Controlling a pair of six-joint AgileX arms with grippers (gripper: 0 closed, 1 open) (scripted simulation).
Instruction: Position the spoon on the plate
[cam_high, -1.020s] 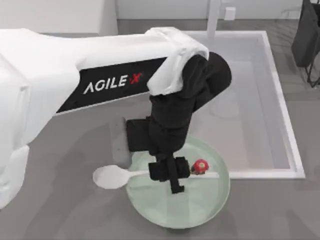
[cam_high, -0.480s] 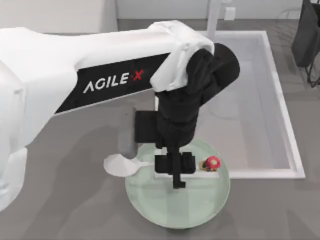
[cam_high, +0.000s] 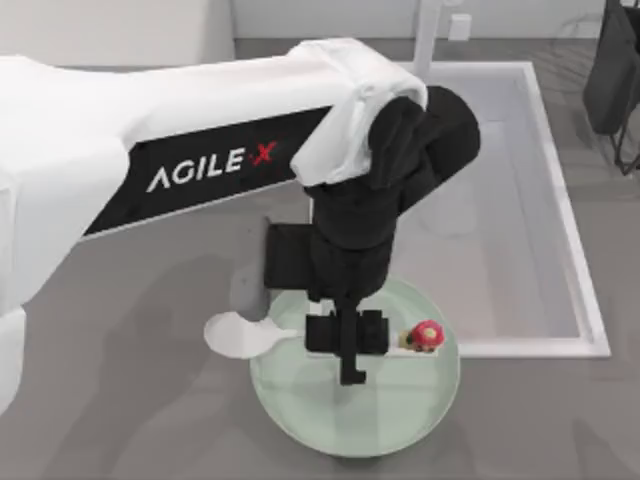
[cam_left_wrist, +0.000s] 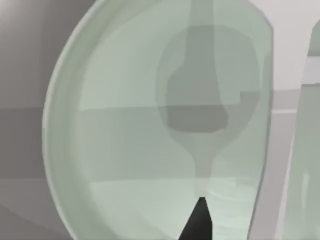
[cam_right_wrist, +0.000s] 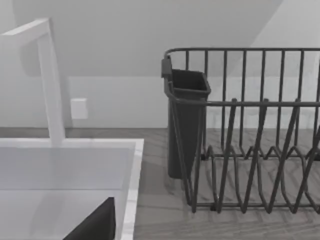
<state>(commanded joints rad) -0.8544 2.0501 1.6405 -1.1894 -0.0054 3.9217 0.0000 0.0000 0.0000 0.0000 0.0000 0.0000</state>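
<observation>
Spoon (cam_high: 262, 337) placement looks nearly settled but risky: the big white left arm reaches over the pale-green plate (cam_high: 400, 420), its left gripper (cam_high: 347, 340) pinching the thin handle mid-length, low over the plate. The red knob (cam_high: 427, 335) sits above the plate, yet the broad bowl (cam_high: 232, 334) hangs past the rim toward the table's left; let go now and I'd expect it to tip off

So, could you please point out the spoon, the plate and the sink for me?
spoon (cam_high: 234, 334), top view, on its bowl.
plate (cam_high: 400, 425), top view, on bare surface near its rim.
sink (cam_high: 565, 215), top view, on its right rim.
</observation>
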